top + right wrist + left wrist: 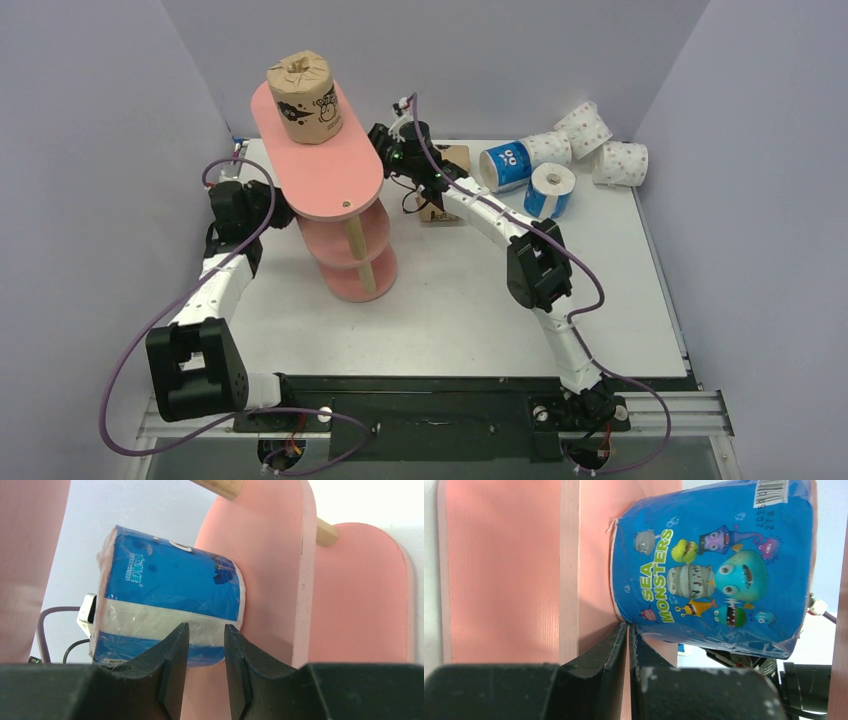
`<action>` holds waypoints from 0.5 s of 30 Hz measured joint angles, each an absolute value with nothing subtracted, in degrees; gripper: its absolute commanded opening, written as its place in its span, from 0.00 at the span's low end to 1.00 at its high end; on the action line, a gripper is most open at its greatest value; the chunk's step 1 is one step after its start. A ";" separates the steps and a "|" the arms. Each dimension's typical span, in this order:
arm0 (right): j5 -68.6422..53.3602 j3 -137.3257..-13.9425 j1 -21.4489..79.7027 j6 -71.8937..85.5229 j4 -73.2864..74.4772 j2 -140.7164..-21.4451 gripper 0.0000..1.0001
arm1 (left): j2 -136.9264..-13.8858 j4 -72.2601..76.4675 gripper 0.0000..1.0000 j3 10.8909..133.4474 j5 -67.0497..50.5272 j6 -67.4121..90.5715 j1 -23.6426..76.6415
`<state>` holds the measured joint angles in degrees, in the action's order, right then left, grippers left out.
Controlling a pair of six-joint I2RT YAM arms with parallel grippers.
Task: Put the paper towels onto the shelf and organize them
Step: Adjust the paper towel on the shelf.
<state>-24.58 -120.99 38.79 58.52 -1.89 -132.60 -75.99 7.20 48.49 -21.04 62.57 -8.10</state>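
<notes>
Blue roll (165,590) on the shelf (280,580), between both hands.
Right hand (206,630) apart, not gripping; left hand (626,630) together, probably a stop behind it.

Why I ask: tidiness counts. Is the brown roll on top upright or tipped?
Upright: the brown roll stands on the shelf, twisted end up.

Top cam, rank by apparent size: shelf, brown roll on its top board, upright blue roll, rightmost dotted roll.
1. shelf
2. brown roll, raised nearer the camera, so its lead may be perspective
3. upright blue roll and rightmost dotted roll look alike; not ranked
</notes>
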 measured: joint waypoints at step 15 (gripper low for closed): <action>-25.91 -126.30 37.76 60.77 -1.72 -136.75 0.31 | -84.95 9.41 0.04 55.40 -20.64 64.23 -8.36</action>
